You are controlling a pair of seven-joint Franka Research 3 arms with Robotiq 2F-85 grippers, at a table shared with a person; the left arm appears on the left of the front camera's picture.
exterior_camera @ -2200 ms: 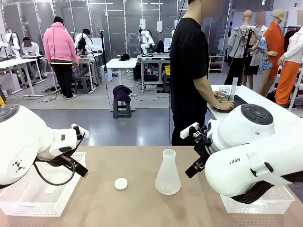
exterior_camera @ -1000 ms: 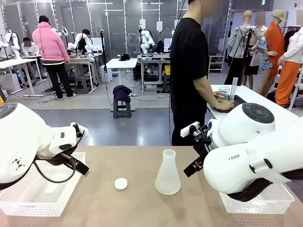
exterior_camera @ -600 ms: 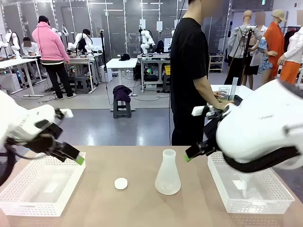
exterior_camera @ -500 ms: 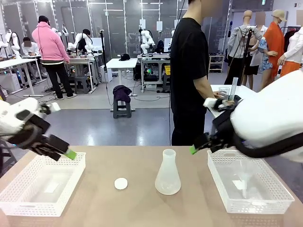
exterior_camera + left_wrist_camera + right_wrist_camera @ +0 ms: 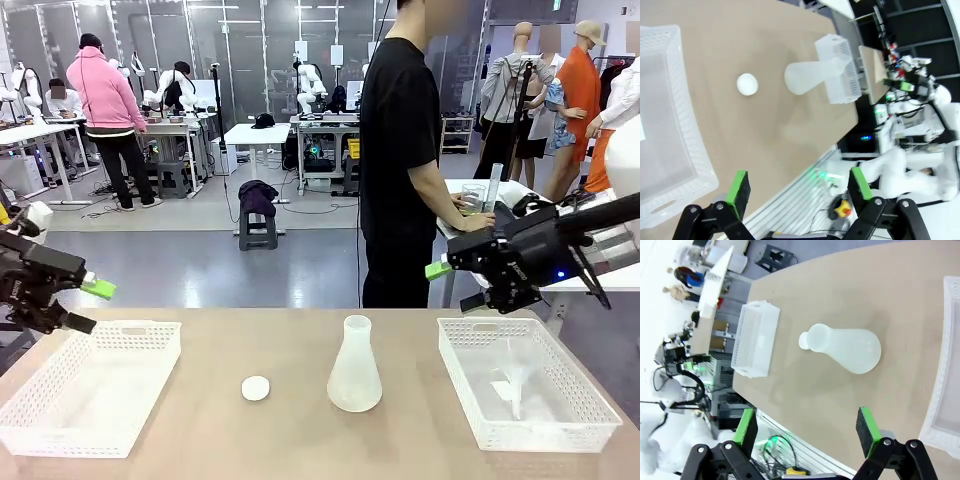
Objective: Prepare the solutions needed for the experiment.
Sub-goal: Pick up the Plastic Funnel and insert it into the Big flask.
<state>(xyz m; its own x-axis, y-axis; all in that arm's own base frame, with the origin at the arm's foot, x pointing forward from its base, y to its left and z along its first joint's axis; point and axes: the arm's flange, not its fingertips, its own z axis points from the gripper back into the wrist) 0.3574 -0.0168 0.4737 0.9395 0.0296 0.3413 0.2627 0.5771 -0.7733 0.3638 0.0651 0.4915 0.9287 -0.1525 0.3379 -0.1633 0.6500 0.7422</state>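
Note:
A frosted conical flask (image 5: 354,366) stands upright at the table's middle and looks empty; the solutions are out of view. A white round cap (image 5: 256,388) lies just to the flask's left. My left gripper (image 5: 88,306) hovers open above the far left corner of the left basket (image 5: 60,425). My right gripper (image 5: 455,284) hangs open over the far edge of the right basket (image 5: 470,400). The left wrist view looks down on the flask (image 5: 812,76) and cap (image 5: 747,84) past its open gripper (image 5: 797,187). The right wrist view has the flask (image 5: 847,350) beyond its open gripper (image 5: 807,432).
A person in black (image 5: 400,150) stands at the far side, turned toward a side table, with hands by a beaker (image 5: 472,198) and a tall cylinder (image 5: 494,186). A clear item (image 5: 515,385) lies in the right basket. Bare tabletop surrounds the flask.
Both arms have drawn back from the table's middle, outward and upward, uncovering the two baskets. The flask and cap have not moved. Both grippers stay open.

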